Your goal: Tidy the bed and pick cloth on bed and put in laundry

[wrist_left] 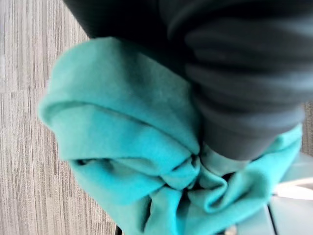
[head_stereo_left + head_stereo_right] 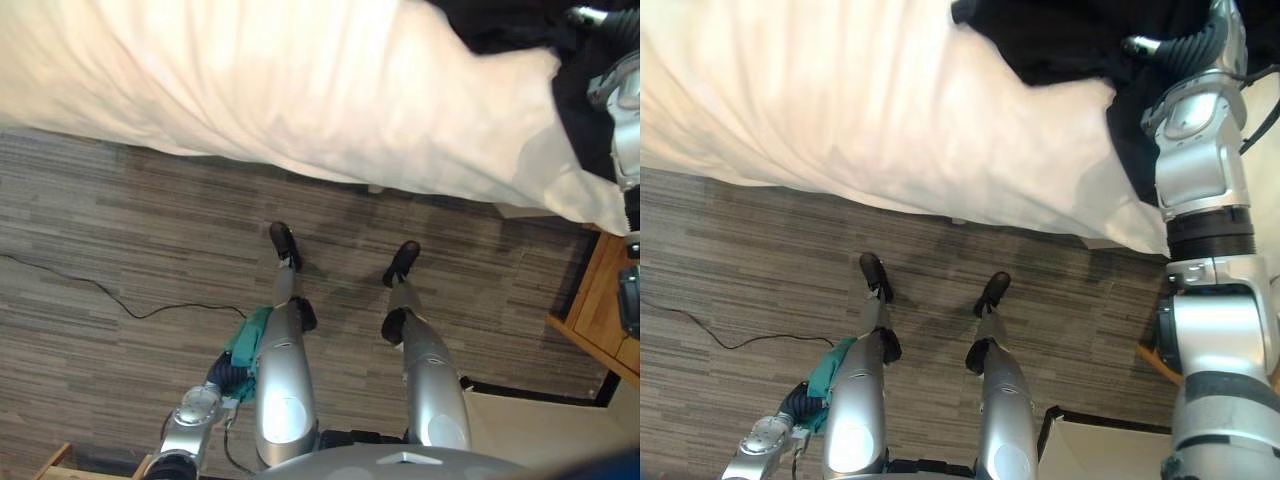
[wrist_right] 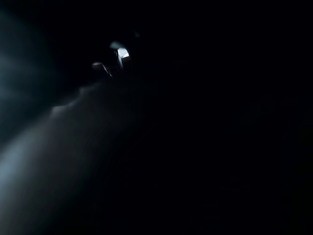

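**A:** Hands first. What has the left hand [image 2: 228,378] got?

**B:** Teal cloth [image 1: 127,142]. It is bunched against the dark cover, and the folds draw tight where the hand sinks into them, so the hand is closed on it. The fingertips are buried. Seen from the head, hand and cloth sit at the lower left of the frame, hanging clear of the floor [image 2: 120,230].

**A:** And the right hand?

**B:** The right hand [image 2: 1185,45] is at the upper right, with its arm running up the right edge. It reaches onto black cloth [image 2: 1070,40]. Its own camera shows near darkness, so I cannot tell whether it has hold of anything.

**A:** Where does the black cloth lie?

**B:** On the bed [image 2: 840,110], from top centre across to the right edge.

**A:** The bed itself?

**B:** White and rumpled in soft folds. It runs across the upper part of the frame from the left edge, and its side hangs over the grey striped floor.

**A:** Anything further out?

**B:** Wooden furniture [image 2: 600,300] at the right edge, below the bed's corner. A pale box [image 2: 1100,450] with a dark rim stands on the floor at the lower right.
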